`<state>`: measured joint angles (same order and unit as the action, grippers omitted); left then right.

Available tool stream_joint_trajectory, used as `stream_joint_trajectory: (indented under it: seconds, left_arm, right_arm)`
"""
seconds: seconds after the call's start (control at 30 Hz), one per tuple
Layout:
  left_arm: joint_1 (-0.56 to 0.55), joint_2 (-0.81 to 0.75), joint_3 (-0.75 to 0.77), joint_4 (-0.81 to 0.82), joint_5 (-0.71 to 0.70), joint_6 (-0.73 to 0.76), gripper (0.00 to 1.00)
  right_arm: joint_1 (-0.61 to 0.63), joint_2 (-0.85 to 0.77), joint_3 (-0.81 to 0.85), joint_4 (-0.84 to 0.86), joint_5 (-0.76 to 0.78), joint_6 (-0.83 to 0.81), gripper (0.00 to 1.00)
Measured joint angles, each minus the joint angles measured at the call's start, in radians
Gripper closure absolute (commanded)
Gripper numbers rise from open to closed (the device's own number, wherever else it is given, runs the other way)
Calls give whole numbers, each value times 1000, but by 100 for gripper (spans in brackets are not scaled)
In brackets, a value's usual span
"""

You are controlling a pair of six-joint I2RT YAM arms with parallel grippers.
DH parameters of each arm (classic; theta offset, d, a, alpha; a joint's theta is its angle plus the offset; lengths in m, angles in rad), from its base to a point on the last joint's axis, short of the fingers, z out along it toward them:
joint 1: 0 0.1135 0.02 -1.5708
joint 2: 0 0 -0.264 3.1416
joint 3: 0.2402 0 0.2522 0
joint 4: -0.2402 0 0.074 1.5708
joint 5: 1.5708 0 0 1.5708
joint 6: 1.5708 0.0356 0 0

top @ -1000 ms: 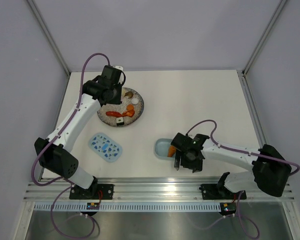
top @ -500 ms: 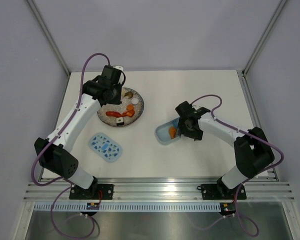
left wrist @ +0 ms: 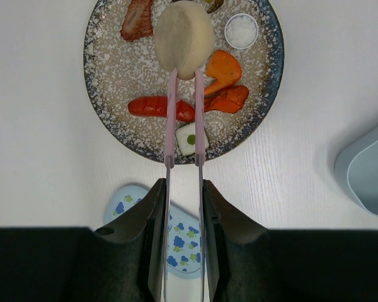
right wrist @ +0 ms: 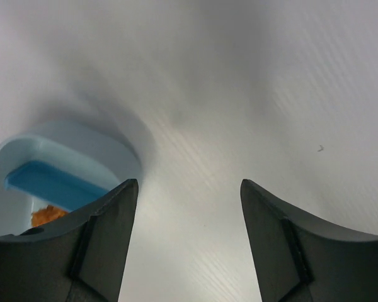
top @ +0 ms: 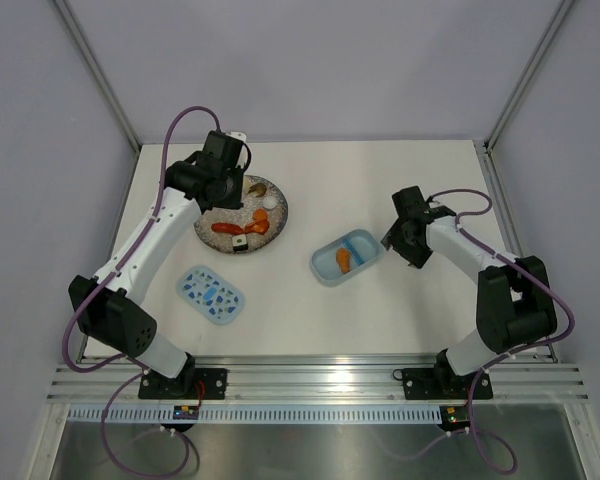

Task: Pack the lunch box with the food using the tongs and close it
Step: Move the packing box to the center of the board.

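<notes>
Extending ahead of left end effector [left wrist: 183, 186], tongs [left wrist: 171, 119]

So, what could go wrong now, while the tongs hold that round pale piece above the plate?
The tongs pinch the round pale piece only at its edge; it may slip out on the way to the lunch box. The right fingers stand open, apart from the box, so nothing steadies it if bumped.
</notes>
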<state>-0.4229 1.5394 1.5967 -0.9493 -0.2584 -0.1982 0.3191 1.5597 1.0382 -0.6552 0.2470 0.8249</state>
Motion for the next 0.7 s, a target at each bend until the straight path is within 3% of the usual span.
stream_joint_trajectory:
  seconds: [0.2,0.37,0.53,0.7]
  left_arm:
    - [0,0,0,1,-1,1,79]
    - [0,0,-2,2,-1,1,79]
    - [0,0,-2,8,0,0,79]
    - [0,1,13,8,3,0,79]
  right_arm:
    - [-31,32,-11,-47,60,130,36]
    - [-18,125,-14,-39,53,136,33]
    - [83,158,-6,-1,22,129,29]
    - [178,251,117,12,-18,110,27]
